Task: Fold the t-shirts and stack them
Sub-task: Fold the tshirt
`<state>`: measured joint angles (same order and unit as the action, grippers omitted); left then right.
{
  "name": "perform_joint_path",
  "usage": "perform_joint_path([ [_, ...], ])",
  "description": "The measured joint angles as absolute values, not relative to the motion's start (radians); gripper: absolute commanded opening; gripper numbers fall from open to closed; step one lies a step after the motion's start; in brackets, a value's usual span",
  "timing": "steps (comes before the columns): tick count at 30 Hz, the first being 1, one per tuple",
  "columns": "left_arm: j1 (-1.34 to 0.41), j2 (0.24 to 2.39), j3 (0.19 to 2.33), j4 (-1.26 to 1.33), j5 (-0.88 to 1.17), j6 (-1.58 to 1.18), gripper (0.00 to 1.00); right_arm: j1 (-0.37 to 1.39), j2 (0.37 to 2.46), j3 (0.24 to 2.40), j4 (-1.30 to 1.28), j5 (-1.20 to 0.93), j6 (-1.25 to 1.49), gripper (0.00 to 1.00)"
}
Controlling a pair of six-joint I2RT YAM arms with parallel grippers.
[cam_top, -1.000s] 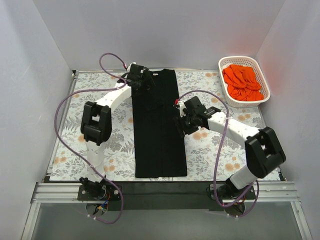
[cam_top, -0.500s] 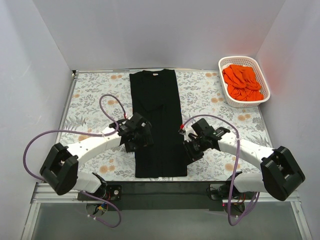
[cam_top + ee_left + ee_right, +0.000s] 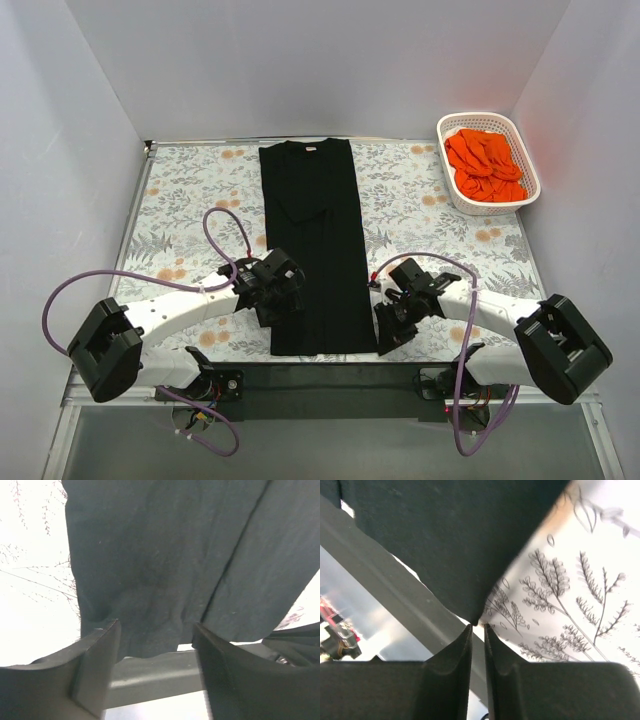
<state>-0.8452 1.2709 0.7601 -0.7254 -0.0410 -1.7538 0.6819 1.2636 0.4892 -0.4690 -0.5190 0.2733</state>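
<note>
The black t-shirt (image 3: 312, 230) lies flat on the floral table as a long narrow strip, sleeves folded in, collar at the far end. My left gripper (image 3: 283, 305) hovers over its near left part, jaws wide open and empty; the left wrist view shows the shirt's hem (image 3: 160, 555) between and beyond the gripper (image 3: 155, 627). My right gripper (image 3: 388, 335) is at the shirt's near right corner. In the right wrist view its jaws (image 3: 478, 626) are almost closed, with the cloth corner (image 3: 450, 540) right at the tips, between them. Orange t-shirts (image 3: 485, 165) lie heaped in the basket.
The white lattice basket (image 3: 522, 150) stands at the far right corner. The floral table cover (image 3: 190, 190) shows on both sides of the shirt. A dark rail (image 3: 320, 375) runs along the near table edge, right below the hem. White walls enclose the table.
Both arms swept toward the near edge: the left from the collar end to the near left hem, the right from the shirt's right edge to its near right corner. The shirt stays flat.
</note>
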Motion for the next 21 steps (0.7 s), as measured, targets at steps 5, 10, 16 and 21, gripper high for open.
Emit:
perform_joint_path([
  [5,-0.853,1.271,0.735,-0.724,-0.039,-1.792,0.41,0.683,1.202,0.477,-0.481,-0.454,0.318,0.18],
  [10,-0.867,1.281,0.694,-0.727,-0.021,-1.817,0.26,0.683,1.145,0.498,-0.520,-0.393,0.340,0.19],
  [16,-0.874,1.284,0.653,-0.743,-0.008,-1.838,0.25,0.683,1.122,0.626,-0.543,-0.417,0.342,0.19],
  [21,-0.873,1.256,0.603,-0.749,0.023,-1.866,0.24,0.685,1.165,0.654,-0.488,-0.485,0.350,0.19],
])
